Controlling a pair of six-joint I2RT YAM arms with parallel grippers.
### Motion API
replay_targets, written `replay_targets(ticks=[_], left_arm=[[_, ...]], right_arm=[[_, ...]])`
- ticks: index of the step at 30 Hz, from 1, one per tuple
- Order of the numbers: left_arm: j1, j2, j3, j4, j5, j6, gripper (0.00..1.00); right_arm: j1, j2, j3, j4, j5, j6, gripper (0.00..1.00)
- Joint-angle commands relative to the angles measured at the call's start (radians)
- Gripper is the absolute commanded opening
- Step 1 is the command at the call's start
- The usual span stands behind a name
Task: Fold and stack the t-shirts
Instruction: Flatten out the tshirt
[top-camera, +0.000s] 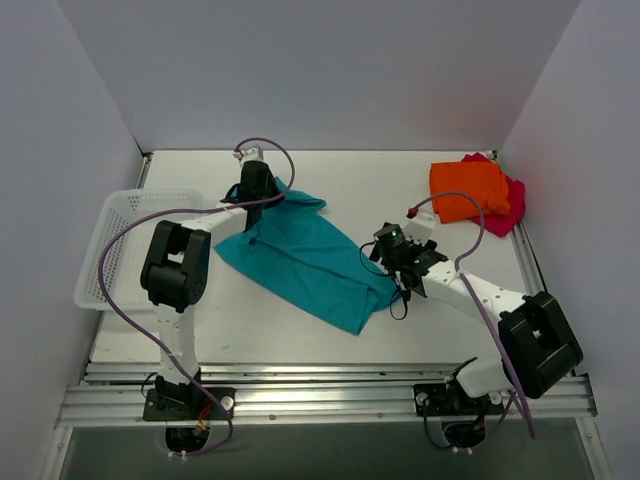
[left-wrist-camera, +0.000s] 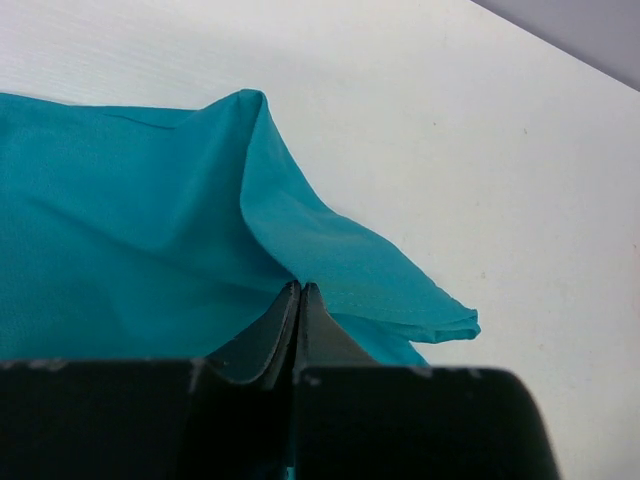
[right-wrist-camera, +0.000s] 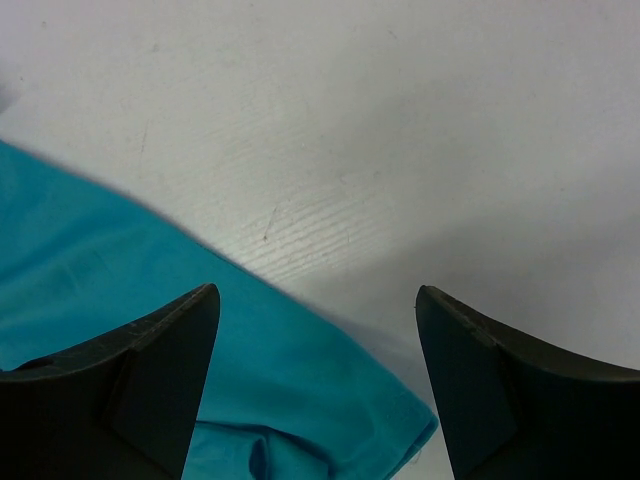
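Two grippers in play here. The left gripper (left-wrist-camera: 300, 290) is clamped all the way shut, and in the left wrist view its two fingers are pressed together on a fold of the teal shirt (left-wrist-camera: 120, 220). The cloth is pulled up into a little ridge that runs right into the fingertips. In the top view that pinch sits at the shirt's upper corner, up and left of the frame's centre.

The right gripper (right-wrist-camera: 317, 295) has its jaws spread wide and isn't gripping anything. In its wrist view, teal cloth shows between the two fingers, with the shirt's edge running diagonally from beyond the left one across to the right one and a corner of the cloth poking out at the bottom middle. Can't tell if the fingers are actually touching the fabric or just above it.

Shirt count is three. The one teal shirt is spread loosely across the middle of the table (top-camera: 380, 180), slanting from upper left to lower right, with a gripper at each end.

The one orange shirt (top-camera: 468, 190) is bunched in the upper right. It lies on top of the one magenta shirt (top-camera: 512, 205), which peeks out along its right side. Both are well apart from the teal one.

There's also one white mesh basket (top-camera: 110, 245) at the left edge of the table.
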Motion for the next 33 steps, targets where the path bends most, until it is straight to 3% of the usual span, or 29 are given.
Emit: replay_targets(ticks=[1,6,28,33], left_arm=[[0.015,-0.042,0.017,0.036,0.019,0.011,0.02],[0.022,-0.048,0.015,0.033,0.03,0.011,0.02],[0.029,-0.074,-0.023,0.042,0.035,0.013,0.02],[0.03,-0.074,-0.029,0.045,0.035,0.013,0.02]], right_arm=[[0.03,-0.041,-0.04,-0.081,-0.019,0.098,0.75],[0.09,-0.071,-0.088,-0.126,0.013,0.168,0.75],[0.118,-0.102,-0.195,-0.146,0.021,0.276,0.65],[0.118,-0.099,-0.21,-0.133,0.019,0.28,0.58]])
